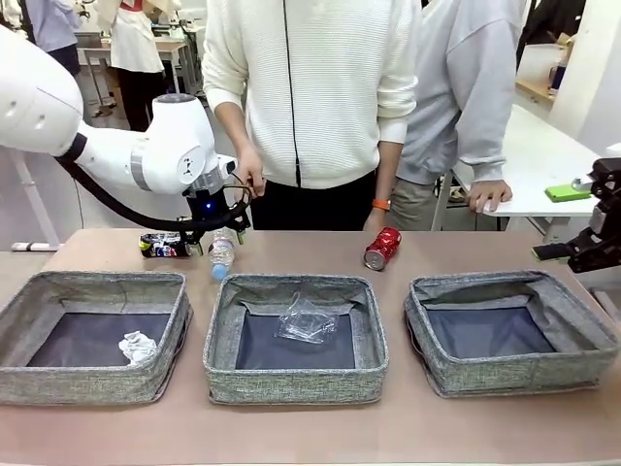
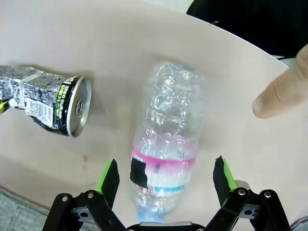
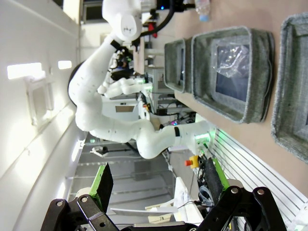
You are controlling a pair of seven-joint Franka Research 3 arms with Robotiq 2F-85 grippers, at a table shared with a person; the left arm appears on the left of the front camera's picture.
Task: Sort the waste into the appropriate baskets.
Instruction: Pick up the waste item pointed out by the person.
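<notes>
My left gripper (image 1: 219, 229) hangs open over the clear blue-capped bottle (image 1: 222, 254) at the table's far left. In the left wrist view the bottle (image 2: 168, 134) lies flat between the green-padded fingers (image 2: 109, 176), which stand on either side and apart from it. A crushed dark can (image 1: 165, 245) (image 2: 50, 102) lies just beside the bottle. Farther right on the table lies the crushed red can (image 1: 382, 249). The left basket (image 1: 97, 386) holds a white paper wad (image 1: 138, 347). A crumpled clear cup (image 1: 308, 318) sits in the middle basket (image 1: 296, 384). My right gripper (image 1: 582, 250) (image 3: 159, 182) is open and holds nothing, beyond the right basket (image 1: 514, 375).
Two people stand at the far side. One person's hand (image 1: 250, 181) hangs close behind my left gripper, and a fingertip (image 2: 283, 91) points toward the bottle. A white side table (image 1: 543, 170) stands at the back right.
</notes>
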